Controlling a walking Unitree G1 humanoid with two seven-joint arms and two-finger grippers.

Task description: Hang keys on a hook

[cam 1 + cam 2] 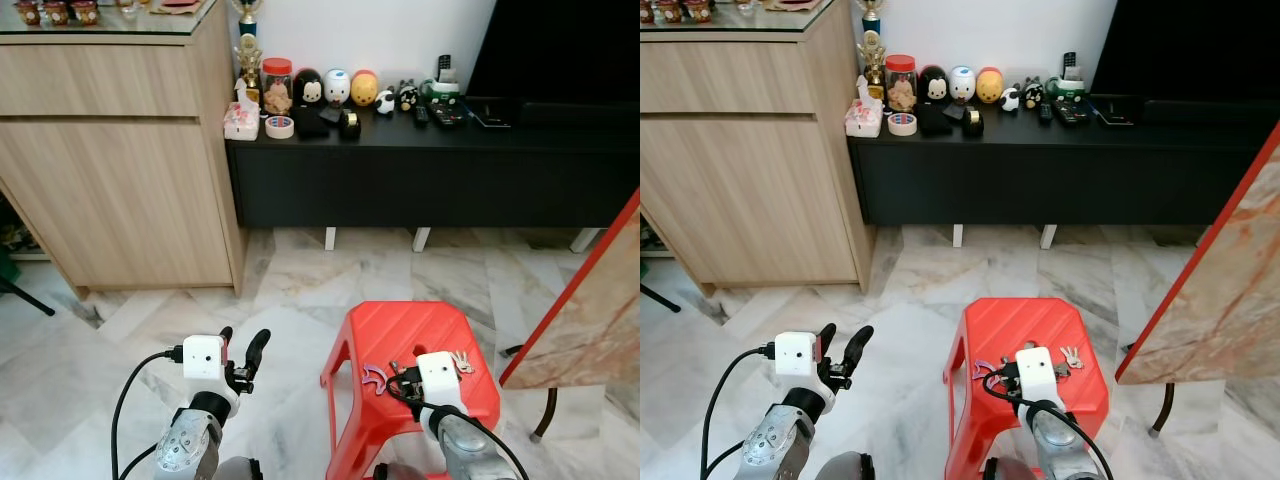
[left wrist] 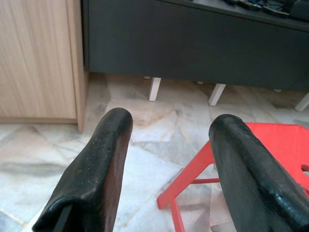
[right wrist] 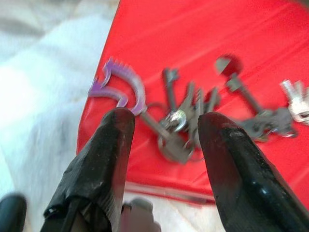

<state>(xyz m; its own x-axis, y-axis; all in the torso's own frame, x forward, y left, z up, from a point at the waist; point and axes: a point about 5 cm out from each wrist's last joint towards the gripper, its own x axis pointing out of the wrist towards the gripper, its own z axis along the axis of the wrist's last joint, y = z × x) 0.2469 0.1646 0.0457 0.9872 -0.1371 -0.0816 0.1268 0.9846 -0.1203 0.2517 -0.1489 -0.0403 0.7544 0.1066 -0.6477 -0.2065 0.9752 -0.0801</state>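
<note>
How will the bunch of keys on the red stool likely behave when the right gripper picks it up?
The keys lie fanned out loosely on the red stool, so they will probably dangle and swing from whichever part is pinched. The smooth metal may slip between the fingers. The purple tag will likely trail along. The right gripper is open over them.

Red stool (image 1: 400, 335) with keys (image 1: 385, 374), right gripper (image 1: 400, 378) over them, left gripper (image 1: 243, 352) raised
</note>
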